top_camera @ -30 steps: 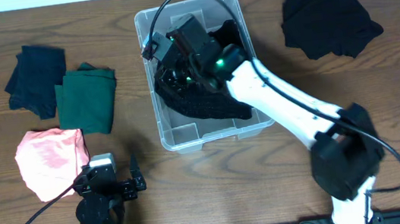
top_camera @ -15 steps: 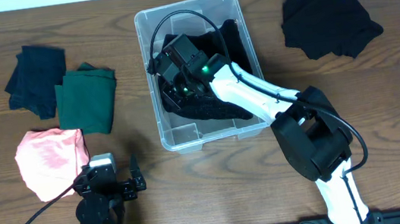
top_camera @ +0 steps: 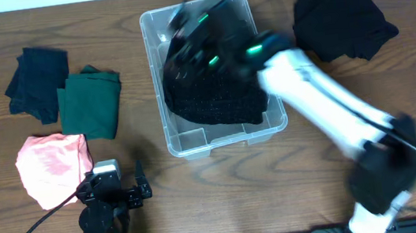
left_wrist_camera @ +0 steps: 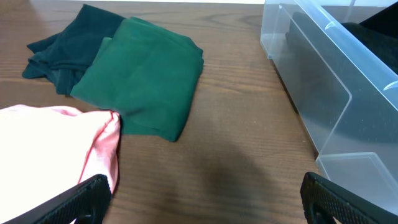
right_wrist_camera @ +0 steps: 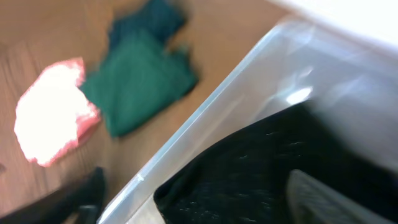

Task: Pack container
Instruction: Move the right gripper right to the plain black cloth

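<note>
The clear container (top_camera: 195, 140) stands at the table's middle, its near wall also at the right of the left wrist view (left_wrist_camera: 336, 93). A black knitted garment (top_camera: 217, 91) lies inside it, filling most of the bin. My right gripper (top_camera: 197, 40), blurred by motion, hovers over the container's far half. In the right wrist view that gripper (right_wrist_camera: 205, 202) is open above the black garment (right_wrist_camera: 261, 168), beside the container's rim (right_wrist_camera: 205, 118); nothing is between its fingers. My left gripper (top_camera: 114, 195) rests near the front edge, open and empty (left_wrist_camera: 205, 205).
On the left lie a navy garment (top_camera: 37, 82), a green one (top_camera: 91, 105) and a pink one (top_camera: 54, 167). Another black garment (top_camera: 343, 20) lies at the far right. Green cloth (left_wrist_camera: 149, 81) and pink cloth (left_wrist_camera: 50, 149) are ahead of the left gripper.
My right gripper has opened and let go of the black knitted garment, which stays in the container. The right arm is swinging fast. The left arm has not moved.
</note>
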### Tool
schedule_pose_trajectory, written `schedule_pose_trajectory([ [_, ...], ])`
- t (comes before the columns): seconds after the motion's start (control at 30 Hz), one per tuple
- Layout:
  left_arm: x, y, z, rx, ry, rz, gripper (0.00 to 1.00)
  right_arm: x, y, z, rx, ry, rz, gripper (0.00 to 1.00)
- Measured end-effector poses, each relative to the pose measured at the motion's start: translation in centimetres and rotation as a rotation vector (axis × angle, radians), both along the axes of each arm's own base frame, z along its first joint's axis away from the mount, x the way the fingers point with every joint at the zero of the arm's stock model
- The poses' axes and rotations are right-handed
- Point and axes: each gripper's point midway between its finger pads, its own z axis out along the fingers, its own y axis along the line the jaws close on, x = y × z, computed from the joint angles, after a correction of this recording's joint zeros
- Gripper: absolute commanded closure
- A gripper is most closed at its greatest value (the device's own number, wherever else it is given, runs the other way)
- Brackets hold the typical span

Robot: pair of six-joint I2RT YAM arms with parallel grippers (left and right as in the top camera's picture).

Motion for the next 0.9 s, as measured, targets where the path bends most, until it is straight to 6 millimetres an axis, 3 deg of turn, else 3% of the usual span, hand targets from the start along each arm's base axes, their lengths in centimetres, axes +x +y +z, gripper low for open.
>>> schedule_pose_trajectory([
  [0.1, 0.0, 0.0, 0.0, 0.0, 0.0, 0.0, 0.02, 1.9, -6.9, 5.8, 0.05, -0.067, -0.171, 0.01],
  [0.17, 0.0, 0.0, 0.0, 0.0, 0.001, 0.0, 0.02, 3.1, -11.9, 7.3, 0.054, -0.067, -0.31, 0.01],
  [0.23, 0.0, 0.0, 0.0, 0.0, 0.0, 0.0, 0.02, 4.2, -16.8, 7.0, 0.04, -0.03, -0.452, 0.01],
  [0.4, 0.0, 0.0, 0.0, 0.0, 0.0, 0.0, 0.02, 6.4, -29.7, 2.4, -0.017, 0.119, -0.809, 0.01],
  [0.53, 0.0, 0.0, 0.0, 0.0, 0.001, 0.0, 0.02, 6.9, -37.7, -0.6, -0.039, 0.188, -0.996, 0.01],
  [0.73, 0.0, 0.0, 0.0, 0.0, 0.001, 0.0, 0.02, 7.3, -45.5, -5.6, -0.049, 0.272, -1.15, 0.01],
  [0.9, 0.0, 0.0, 0.0, 0.0, 0.001, 0.0, 0.02, 8.0, -49.1, -11.0, -0.069, 0.332, -1.155, 0.01],
])
